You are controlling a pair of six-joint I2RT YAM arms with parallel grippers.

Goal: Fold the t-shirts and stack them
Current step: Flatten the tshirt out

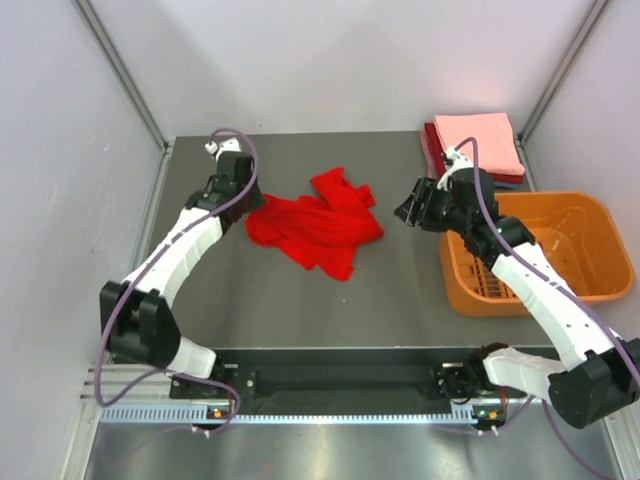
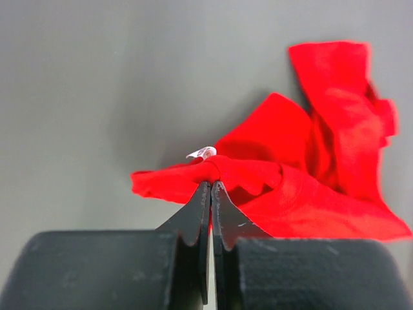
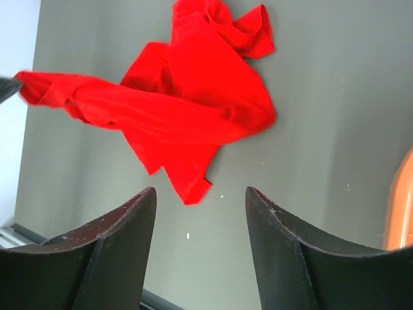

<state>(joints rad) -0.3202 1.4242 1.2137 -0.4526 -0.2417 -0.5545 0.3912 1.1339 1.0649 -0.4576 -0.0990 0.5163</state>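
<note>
Now, your left fingers [image 2: 201, 203] were pressed together with barely a slit between them, pinching a bunched edge of the red t-shirt [image 2: 310, 194] right at their tips, beside a small white tag [image 2: 202, 152]. From that pinch the cloth ran out in crumpled folds. The gripped end looked drawn up well off the desk [image 1: 300, 300], and the rest lay in a rumpled heap near the middle of it, with one flap thrown toward the far side. Your right fingers [image 3: 122, 245] stood wide apart and held nothing. They hovered above the desk to the right of the heap, clear of the cloth. Farther out, in the far right corner of the desk, a folded salmon-pink t-shirt [image 1: 478, 142] sat on top of a folded dark red t-shirt [image 1: 431, 150], whose edge showed along the left side of the stack. On the near side of that stack, at the right edge, sat the orange basket [image 1: 590, 215], and your right arm crossed over its left rim.
</note>
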